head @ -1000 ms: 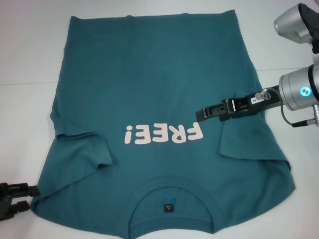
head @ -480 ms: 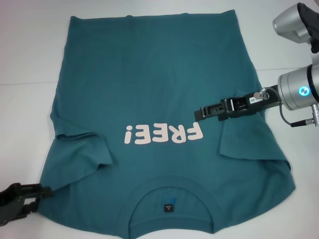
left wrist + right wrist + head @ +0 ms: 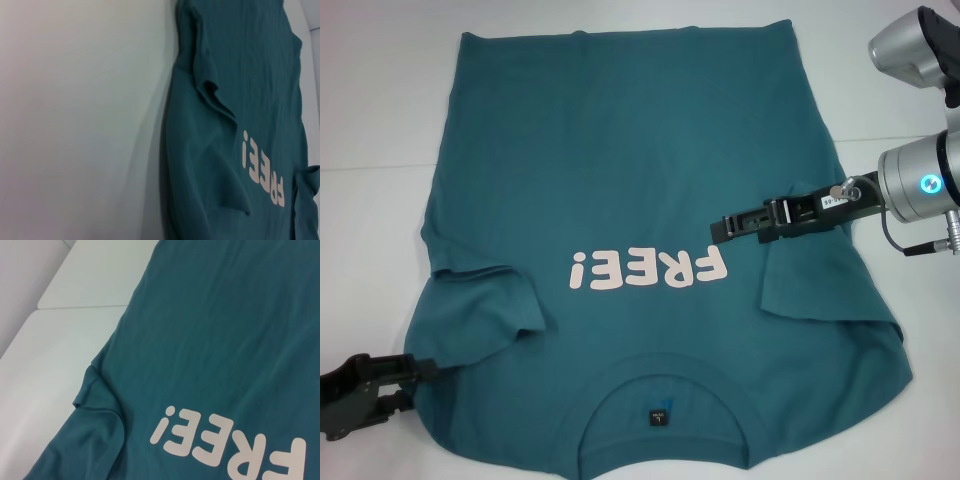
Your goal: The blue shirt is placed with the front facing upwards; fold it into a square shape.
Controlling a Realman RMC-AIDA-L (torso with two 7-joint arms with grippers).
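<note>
The blue shirt (image 3: 620, 150) lies flat on the white table, front up, with its collar and black neck label (image 3: 660, 415) nearest me and the hem at the far side. The pale "FREE!" print (image 3: 635, 270) runs across the chest. Both sleeves (image 3: 490, 300) (image 3: 810, 280) are folded inward. My left gripper (image 3: 420, 385) is open at the near left shoulder edge, its upper finger over the cloth. My right gripper (image 3: 718, 230) hovers over the shirt just right of the print. The wrist views show the shirt (image 3: 225, 100) (image 3: 225, 315) but no fingers.
The white table (image 3: 380, 120) shows bare to the left and right of the shirt. A seam between two tabletop panels (image 3: 80, 307) runs beyond the shirt's left edge. The right arm's silver wrist (image 3: 920, 185) hangs above the table's right side.
My left gripper has moved in from the bottom left corner to the shirt's near left shoulder edge. The right gripper has stayed where it was.
</note>
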